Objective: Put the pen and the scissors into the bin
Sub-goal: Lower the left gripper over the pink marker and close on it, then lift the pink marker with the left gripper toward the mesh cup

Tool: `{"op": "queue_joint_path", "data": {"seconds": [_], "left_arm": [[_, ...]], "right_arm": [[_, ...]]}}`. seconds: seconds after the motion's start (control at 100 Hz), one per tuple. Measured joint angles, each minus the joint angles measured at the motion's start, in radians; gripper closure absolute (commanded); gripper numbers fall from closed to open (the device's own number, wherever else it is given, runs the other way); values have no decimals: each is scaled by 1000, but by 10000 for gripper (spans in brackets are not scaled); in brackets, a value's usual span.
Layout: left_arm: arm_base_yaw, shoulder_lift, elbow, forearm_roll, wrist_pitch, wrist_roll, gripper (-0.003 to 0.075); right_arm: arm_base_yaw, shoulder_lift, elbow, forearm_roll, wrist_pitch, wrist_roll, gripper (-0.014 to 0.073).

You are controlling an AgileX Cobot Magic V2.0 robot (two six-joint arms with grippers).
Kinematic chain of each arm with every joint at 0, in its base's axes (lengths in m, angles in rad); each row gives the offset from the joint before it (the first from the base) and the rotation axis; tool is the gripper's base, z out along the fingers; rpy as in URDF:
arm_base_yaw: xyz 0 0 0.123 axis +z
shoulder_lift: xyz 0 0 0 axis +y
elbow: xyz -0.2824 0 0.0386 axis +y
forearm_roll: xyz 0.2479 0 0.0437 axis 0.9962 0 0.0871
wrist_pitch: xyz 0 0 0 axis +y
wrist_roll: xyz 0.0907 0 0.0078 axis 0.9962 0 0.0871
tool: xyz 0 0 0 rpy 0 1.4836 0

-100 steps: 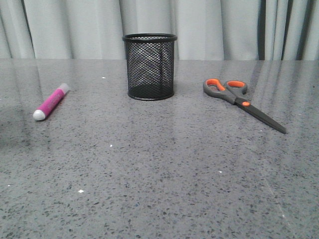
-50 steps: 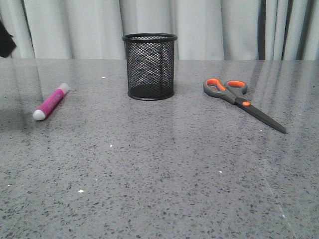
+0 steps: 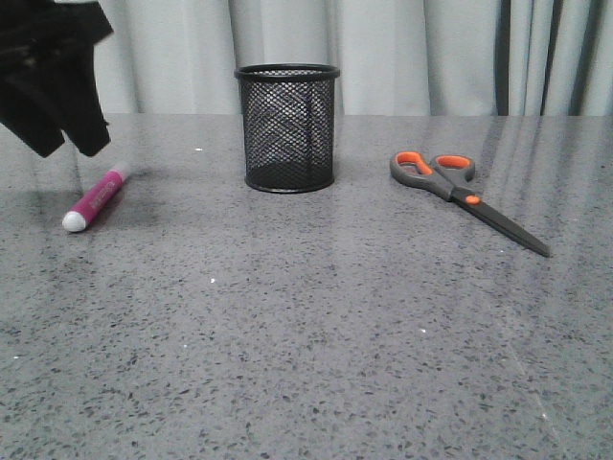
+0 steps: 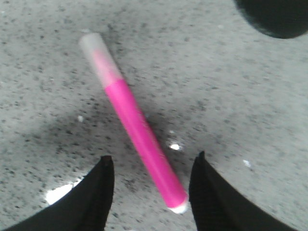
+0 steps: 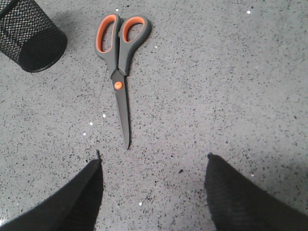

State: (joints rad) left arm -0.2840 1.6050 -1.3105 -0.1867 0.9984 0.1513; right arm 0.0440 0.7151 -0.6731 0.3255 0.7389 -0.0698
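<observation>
The magenta pen (image 3: 96, 199) lies flat on the grey table at the left; it also shows in the left wrist view (image 4: 132, 118), white end nearest the fingers. My left gripper (image 3: 67, 149) hangs open just above and behind it, the pen's white end between the open fingertips (image 4: 105, 166) in the left wrist view. The black mesh bin (image 3: 287, 127) stands upright at the middle back. The scissors (image 3: 460, 192) lie closed at the right, handles toward the bin; they also show in the right wrist view (image 5: 120, 77). My right gripper (image 5: 154, 161) is open and empty, back from the blade tip.
The speckled grey table (image 3: 306, 335) runs to a pale curtain (image 3: 431, 48) at the back. The bin's base (image 5: 33, 41) shows in the right wrist view, beside the scissor handles.
My left gripper has come into the front view from the upper left and moved down over the pen. The pen, bin and scissors have not moved.
</observation>
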Motion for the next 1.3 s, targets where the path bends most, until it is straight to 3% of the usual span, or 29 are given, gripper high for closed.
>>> {"op": "queue_joint_path", "data": {"seconds": [0.31, 1.11, 1.18, 1.3], "left_arm": [[-1, 141, -115, 43, 85, -43, 388], [-1, 215, -142, 2, 39, -90, 392], [-1, 215, -142, 2, 37, -92, 432], [-1, 218, -142, 8, 35, -94, 580]], "right_arm": [[0, 0, 0, 2, 0, 0, 179], [0, 0, 0, 2, -4, -3, 179], [0, 0, 0, 2, -4, -3, 179], [0, 0, 0, 2, -4, -3, 179]]}}
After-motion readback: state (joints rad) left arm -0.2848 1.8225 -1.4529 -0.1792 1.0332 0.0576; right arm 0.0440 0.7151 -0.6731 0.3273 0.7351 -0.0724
